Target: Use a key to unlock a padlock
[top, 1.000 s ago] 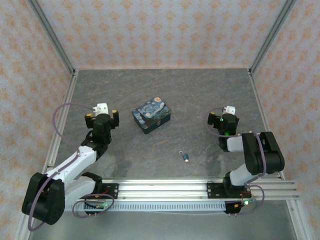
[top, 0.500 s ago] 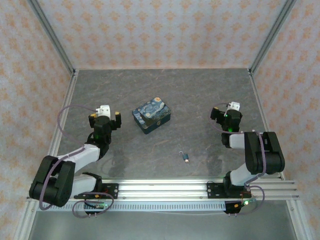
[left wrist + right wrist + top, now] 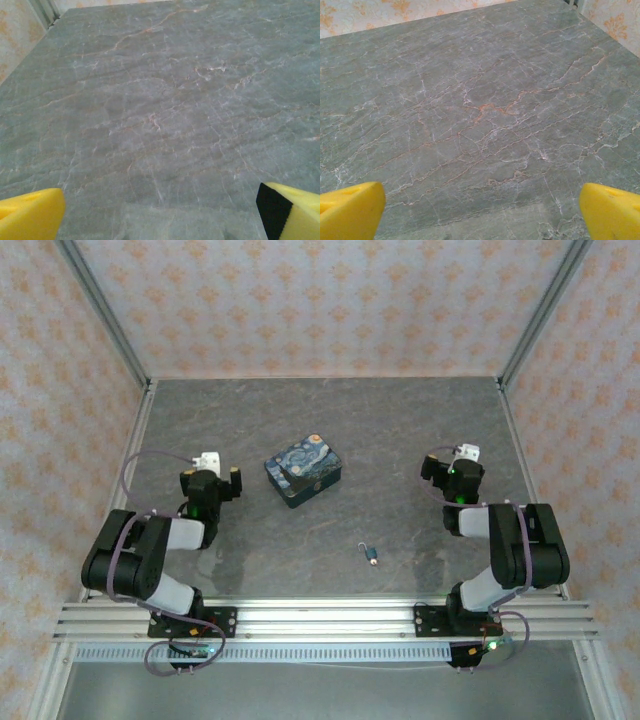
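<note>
One padlock (image 3: 372,557) lies near on the single counter (image 3: 400,420), one starry-printed tin (image 3: 304,471) farther back; two arms, bearing one left end effector (image 3: 209,478) and one right end effector (image 3: 452,472)

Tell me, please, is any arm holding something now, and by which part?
Nothing is held. The left end effector and right end effector are open over the table; the padlock lies untouched between the arms.

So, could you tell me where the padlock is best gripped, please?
Probably grip the padlock by its blue body, coming straight down from above: it lies flat on the table, and the thin shackle looks too slim for a sure hold.
</note>
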`<control>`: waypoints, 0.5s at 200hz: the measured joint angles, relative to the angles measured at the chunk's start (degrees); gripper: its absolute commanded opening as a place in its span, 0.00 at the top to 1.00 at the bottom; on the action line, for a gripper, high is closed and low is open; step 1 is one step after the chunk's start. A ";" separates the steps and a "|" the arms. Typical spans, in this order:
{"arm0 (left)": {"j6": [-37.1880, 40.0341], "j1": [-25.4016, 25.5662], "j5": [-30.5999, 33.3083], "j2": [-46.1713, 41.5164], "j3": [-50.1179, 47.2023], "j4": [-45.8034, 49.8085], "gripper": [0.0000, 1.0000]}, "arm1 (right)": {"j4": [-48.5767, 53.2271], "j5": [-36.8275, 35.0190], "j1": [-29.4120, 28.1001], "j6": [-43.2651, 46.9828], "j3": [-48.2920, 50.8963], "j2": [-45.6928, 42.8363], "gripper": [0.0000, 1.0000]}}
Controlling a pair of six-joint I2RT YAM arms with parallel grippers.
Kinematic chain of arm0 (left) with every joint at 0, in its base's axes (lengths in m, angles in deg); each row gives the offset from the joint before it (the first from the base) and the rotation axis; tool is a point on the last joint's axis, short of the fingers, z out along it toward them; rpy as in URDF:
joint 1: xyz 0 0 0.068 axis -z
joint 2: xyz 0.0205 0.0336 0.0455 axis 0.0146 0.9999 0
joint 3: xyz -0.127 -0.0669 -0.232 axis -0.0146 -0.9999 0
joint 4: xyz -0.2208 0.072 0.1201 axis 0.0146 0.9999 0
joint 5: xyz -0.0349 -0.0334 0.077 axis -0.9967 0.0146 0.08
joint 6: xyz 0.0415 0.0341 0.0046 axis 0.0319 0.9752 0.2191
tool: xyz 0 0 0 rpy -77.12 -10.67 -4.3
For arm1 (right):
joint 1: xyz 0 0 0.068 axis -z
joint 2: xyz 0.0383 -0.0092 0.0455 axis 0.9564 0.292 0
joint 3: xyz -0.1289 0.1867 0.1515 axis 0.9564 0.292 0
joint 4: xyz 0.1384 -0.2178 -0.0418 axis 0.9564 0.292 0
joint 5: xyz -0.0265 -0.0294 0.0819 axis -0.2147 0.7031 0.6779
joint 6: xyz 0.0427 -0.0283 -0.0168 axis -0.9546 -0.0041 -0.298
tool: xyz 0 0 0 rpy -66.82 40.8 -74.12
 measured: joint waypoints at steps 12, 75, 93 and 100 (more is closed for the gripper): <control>-0.57 -1.42 -1.29 0.11 2.01 0.59 0.00 | 0.00 -0.02 0.00 0.00 0.00 0.00 0.01; -0.87 -2.43 -2.84 0.07 3.19 1.92 0.00 | 0.02 -0.02 -0.11 0.00 0.00 0.00 0.01; -0.87 -2.40 -2.84 0.04 3.19 1.95 0.00 | 0.04 -0.02 -0.15 0.00 0.00 0.00 0.01; -0.87 -2.40 -2.84 0.04 3.19 1.95 0.00 | 0.09 -0.02 -0.17 0.00 0.00 0.00 0.01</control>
